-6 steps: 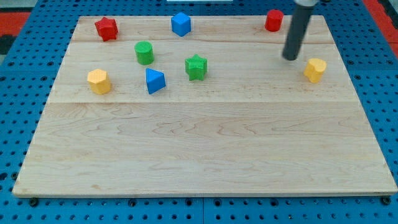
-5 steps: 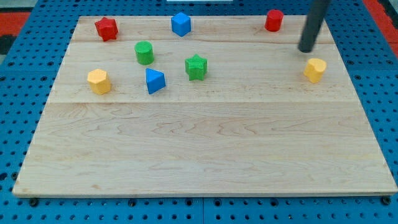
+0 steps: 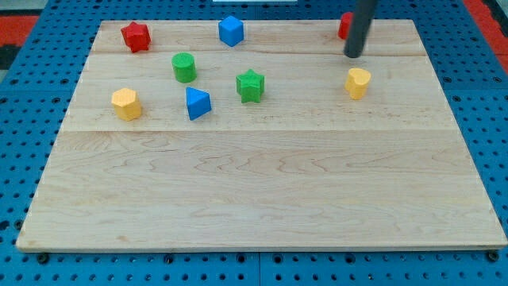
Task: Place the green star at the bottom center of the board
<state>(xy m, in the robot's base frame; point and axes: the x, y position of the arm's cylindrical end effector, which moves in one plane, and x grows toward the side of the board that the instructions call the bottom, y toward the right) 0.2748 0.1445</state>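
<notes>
The green star (image 3: 250,85) lies on the wooden board (image 3: 262,191), left of centre in its upper half. My tip (image 3: 353,55) is far to the star's right, near the board's top edge. It stands just above a yellow block (image 3: 358,82) and partly hides a red block (image 3: 345,24). The tip touches no block.
A green cylinder (image 3: 184,67) and a blue triangular block (image 3: 198,103) lie left of the star. A yellow hexagon (image 3: 126,103) sits further left. A red star (image 3: 136,36) and a blue block (image 3: 231,30) lie near the top edge.
My tip swung right, then back left and up towards the red block. The yellow block on the right has slid left, from about x 507 to x 451. Other blocks have not moved.
</notes>
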